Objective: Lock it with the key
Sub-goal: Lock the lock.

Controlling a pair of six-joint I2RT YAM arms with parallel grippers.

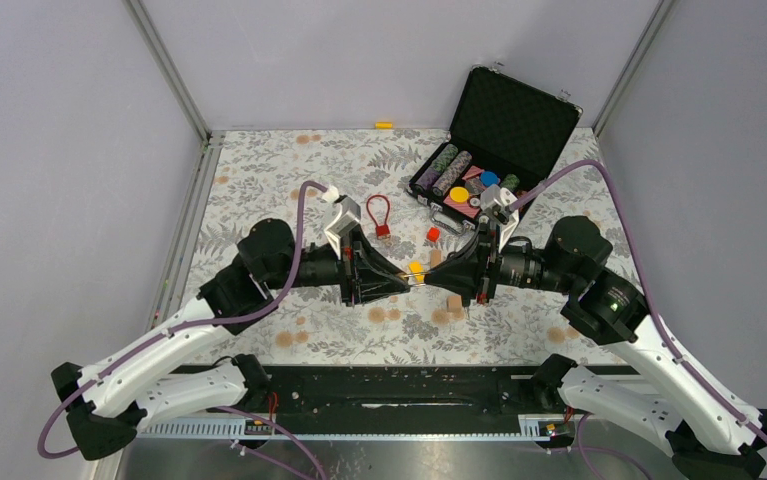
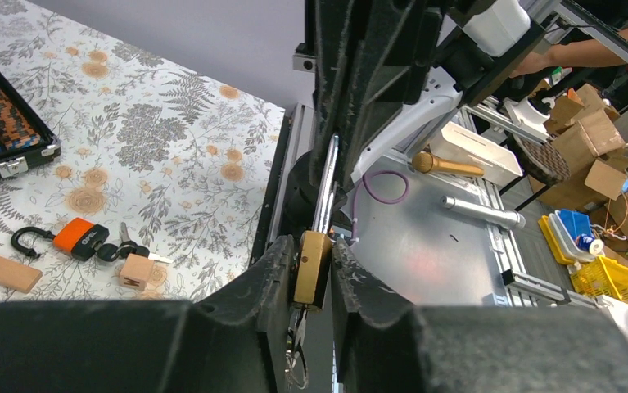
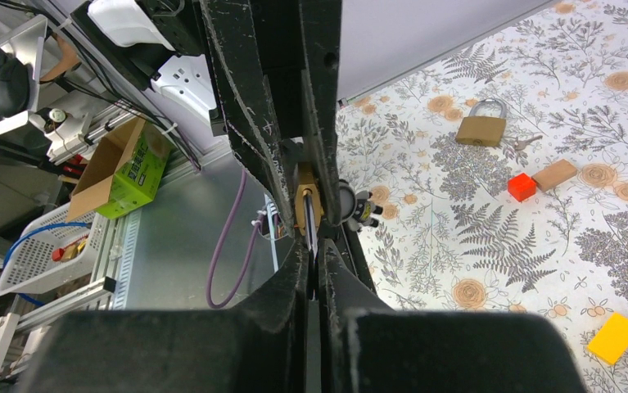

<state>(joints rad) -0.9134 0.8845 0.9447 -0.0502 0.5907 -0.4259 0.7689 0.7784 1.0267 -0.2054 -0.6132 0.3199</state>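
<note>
Above the middle of the tabletop (image 1: 289, 180), the left gripper (image 1: 399, 283) clamps the brass padlock (image 2: 312, 266), steadying it for turning. The right gripper (image 1: 451, 280), tip to tip, pinches shut on the padlock's shackle.

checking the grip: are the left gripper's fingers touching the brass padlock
Touching. Left wrist view shows the brass padlock pinched between the fingers of the left gripper, no gap.

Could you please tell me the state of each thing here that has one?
Case: lid open.
Left gripper: shut on held padlock.
Right gripper: shut on a thin metal piece at that padlock.
Spare brass padlock: shackle closed.
Orange padlock: shackle looks open.
</note>
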